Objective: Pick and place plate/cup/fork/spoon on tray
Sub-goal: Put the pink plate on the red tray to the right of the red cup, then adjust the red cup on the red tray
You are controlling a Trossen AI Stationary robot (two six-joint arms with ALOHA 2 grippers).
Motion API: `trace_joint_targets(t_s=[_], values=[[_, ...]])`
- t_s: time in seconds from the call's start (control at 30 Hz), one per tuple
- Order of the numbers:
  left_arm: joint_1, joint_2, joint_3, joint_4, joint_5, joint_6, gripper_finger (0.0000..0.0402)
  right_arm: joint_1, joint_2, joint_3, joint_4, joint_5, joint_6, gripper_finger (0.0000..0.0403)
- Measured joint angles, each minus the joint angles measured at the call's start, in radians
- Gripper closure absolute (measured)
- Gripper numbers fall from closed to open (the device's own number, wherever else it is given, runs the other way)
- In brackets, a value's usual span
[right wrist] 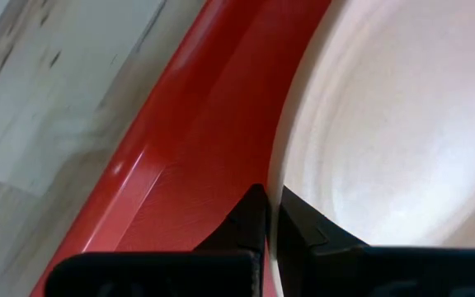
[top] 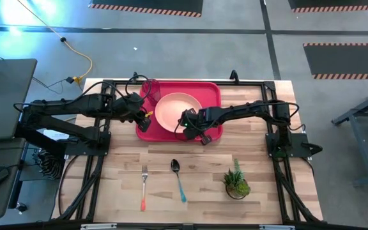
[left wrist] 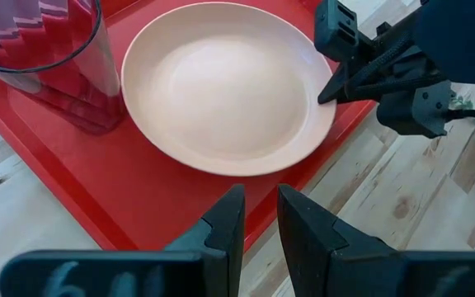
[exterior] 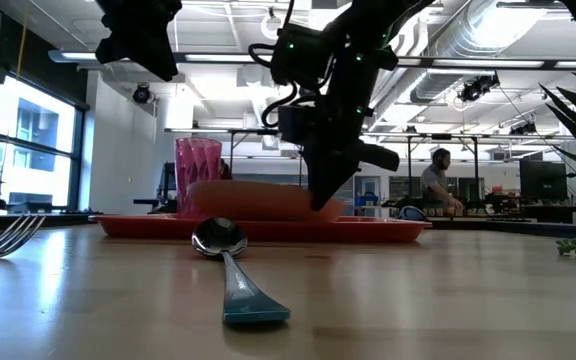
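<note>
The large red rectangular plastic tray [top: 213, 92] lies at the far middle of the pale wooden surface [top: 203, 185]. On it rests the round salmon-pink shallow plate [top: 174, 108], and just beside the plate, in the tray's far left corner, stands the small translucent red-pink plastic tumbler [top: 150, 89], upright.

The right tool [top: 188, 125] is at the plate's near right edge, over the tray's near rim. In the right wrist view its two dark fingers [right wrist: 250, 216] sit one on each side of the plate's rim, closed down on it with only a thin slit between them. In the low view this tool [exterior: 320, 195] reaches down to the plate [exterior: 258, 197], which shows as a pink band above the tray [exterior: 388, 228].

The left tool [top: 144, 115] hovers over the tray's left edge, near the tumbler. In the left wrist view its fingers [left wrist: 229, 227] are drawn close together with a narrow gap, holding nothing, and the plate [left wrist: 221, 87], the tumbler [left wrist: 48, 58] and the right tool [left wrist: 336, 87] lie ahead of it.

Nearer the front of the surface, well apart from the tray, lie the slim fork with silver tines and an orange-red handle [top: 144, 186] and, to its right, the slim spoon with a dark metal bowl and a teal-blue handle [top: 178, 179], side by side and not touching. A small green potted plant [top: 236, 181] stands to the right of the spoon.
</note>
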Motion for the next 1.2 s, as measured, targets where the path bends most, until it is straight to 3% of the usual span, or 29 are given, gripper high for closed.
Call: trace_joint_targets(t_s=[0.6,0.93,1.2], values=[[0.0,0.0,0.0,0.0,0.001,0.0,0.0339,0.0,0.0,0.0,0.004,-0.013,0.018,0.0401],[0.0,0.0,0.0,0.0,0.001,0.0,0.0339,0.0,0.0,-0.001,0.004,-0.033,0.053,0.0336],[0.002,0.0,0.0,0.0,0.0,0.02,0.0339,0.0,0.0,0.048,-0.047,-0.045,0.153,0.0328]])
